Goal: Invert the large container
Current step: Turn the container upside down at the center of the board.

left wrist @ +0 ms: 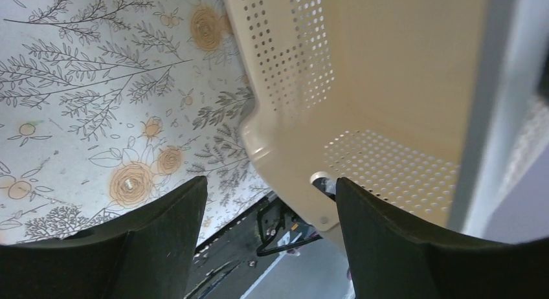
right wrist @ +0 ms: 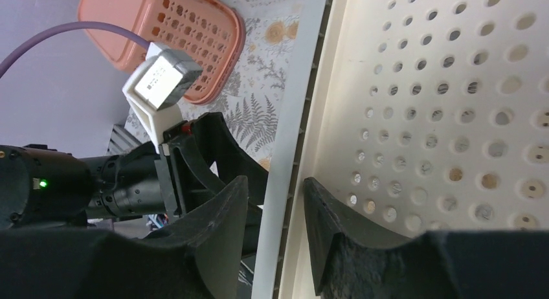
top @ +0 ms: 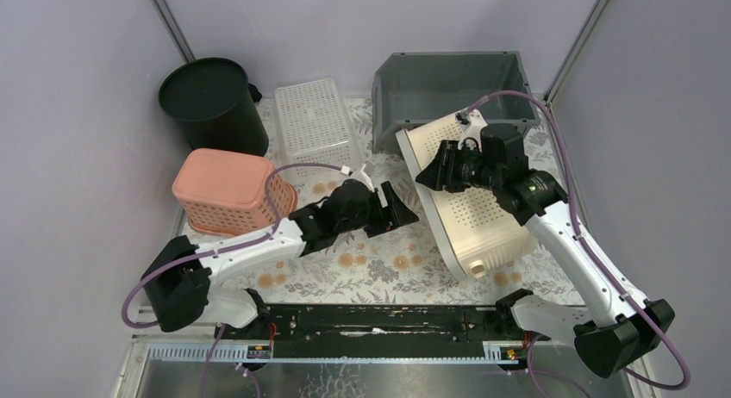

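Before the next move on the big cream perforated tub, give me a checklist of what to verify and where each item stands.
1. The right gripper straddles the rim of the cream perforated plastic container: ok.
2. Right grip fully clamped: not ok, since a sliver of gap shows beside one finger.
3. The left gripper is open, with the container's corner just ahead: ok.
4. Container upside down: not ok, it is only tilted.
5. Room behind: not ok, the grey plastic bin sits close; whether it touches the container, cannot tell.
6. The pink slotted basket is apart from the container: ok.
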`<state>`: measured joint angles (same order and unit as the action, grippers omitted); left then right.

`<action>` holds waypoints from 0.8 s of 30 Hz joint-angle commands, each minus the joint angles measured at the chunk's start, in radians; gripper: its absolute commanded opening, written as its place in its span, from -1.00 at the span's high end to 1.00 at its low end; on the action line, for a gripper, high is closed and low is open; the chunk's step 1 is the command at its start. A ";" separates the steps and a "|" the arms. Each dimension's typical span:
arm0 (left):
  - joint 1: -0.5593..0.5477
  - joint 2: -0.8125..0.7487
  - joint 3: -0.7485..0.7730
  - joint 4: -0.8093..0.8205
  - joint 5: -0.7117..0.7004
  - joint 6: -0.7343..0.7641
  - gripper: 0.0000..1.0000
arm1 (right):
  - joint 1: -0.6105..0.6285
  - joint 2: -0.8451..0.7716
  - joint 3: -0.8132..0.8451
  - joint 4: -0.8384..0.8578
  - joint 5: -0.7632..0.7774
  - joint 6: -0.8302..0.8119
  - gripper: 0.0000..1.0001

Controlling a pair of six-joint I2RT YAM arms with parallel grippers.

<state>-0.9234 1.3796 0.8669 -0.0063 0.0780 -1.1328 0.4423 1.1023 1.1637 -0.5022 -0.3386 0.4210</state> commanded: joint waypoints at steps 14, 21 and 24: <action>-0.004 -0.088 -0.160 0.241 -0.060 -0.097 -0.58 | 0.133 0.062 -0.032 -0.034 0.055 0.034 -0.07; 0.004 -0.115 -0.170 0.214 -0.070 -0.095 -0.58 | 0.157 0.091 -0.040 -0.013 0.046 0.045 -0.08; 0.012 -0.134 -0.174 0.193 -0.078 -0.091 -0.58 | 0.176 0.106 -0.044 -0.001 0.049 0.049 -0.08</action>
<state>-0.9218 1.2850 0.7033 0.1577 0.0330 -1.2224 0.5922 1.1603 1.1503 -0.4198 -0.3061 0.4686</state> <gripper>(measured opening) 0.792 0.533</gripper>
